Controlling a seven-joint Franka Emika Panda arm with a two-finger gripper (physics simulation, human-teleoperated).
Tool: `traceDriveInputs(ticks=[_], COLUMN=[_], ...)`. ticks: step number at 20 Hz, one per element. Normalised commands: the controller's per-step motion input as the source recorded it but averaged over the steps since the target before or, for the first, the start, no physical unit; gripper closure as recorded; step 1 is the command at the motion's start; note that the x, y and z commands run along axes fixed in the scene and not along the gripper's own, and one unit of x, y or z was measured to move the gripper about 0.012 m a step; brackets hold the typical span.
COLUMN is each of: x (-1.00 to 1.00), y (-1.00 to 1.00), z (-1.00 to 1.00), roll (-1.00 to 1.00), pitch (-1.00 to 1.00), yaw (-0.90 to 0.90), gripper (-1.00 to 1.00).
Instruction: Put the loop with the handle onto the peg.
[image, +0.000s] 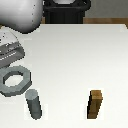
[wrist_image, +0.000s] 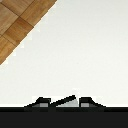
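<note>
Beside the peg (image: 34, 104) (upright) lies the loop (image: 14, 81).

The gripper (image: 10, 47) is cut off at the exterior view's nine o'clock edge, so its jaws cannot be read; in the wrist view only fingertips (wrist_image: 42, 102) show, and whatever grey sliver lies between them is unclear
</note>
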Motion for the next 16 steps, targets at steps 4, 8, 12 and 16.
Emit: traceDriveInputs(ticks=[4,8,12,16], x=[0.00,0.00,0.38,1.00], y=[1.00,1.00,0.50,0.00], z=[0.00,0.00,0.00,0.00], roll=[0.00,0.00,0.00,0.00], pitch=[0.00,0.00,0.00,0.00], yaw=[0.00,0.00,0.00,0.00], gripper=[1.00,1.00,1.00,1.00])
